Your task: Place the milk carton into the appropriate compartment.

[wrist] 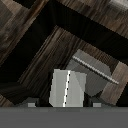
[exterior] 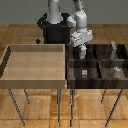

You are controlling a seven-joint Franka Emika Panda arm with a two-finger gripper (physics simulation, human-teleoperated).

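Wood-plank floor (exterior: 20,35) all around, thin metal legs (exterior: 60,106) under a light wooden bin (exterior: 34,62) beside a dark divided tray (exterior: 97,75).

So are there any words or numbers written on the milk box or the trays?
None can be read. The milk carton is plain grey-white with only a seam line, and the dark-brown divided tray and light wooden bin show only wood grain.

A wooden floor (exterior: 30,112) carries two trays on thin legs: a light wooden tray (exterior: 34,62) and, just beside it, a dark divided tray (exterior: 97,67).
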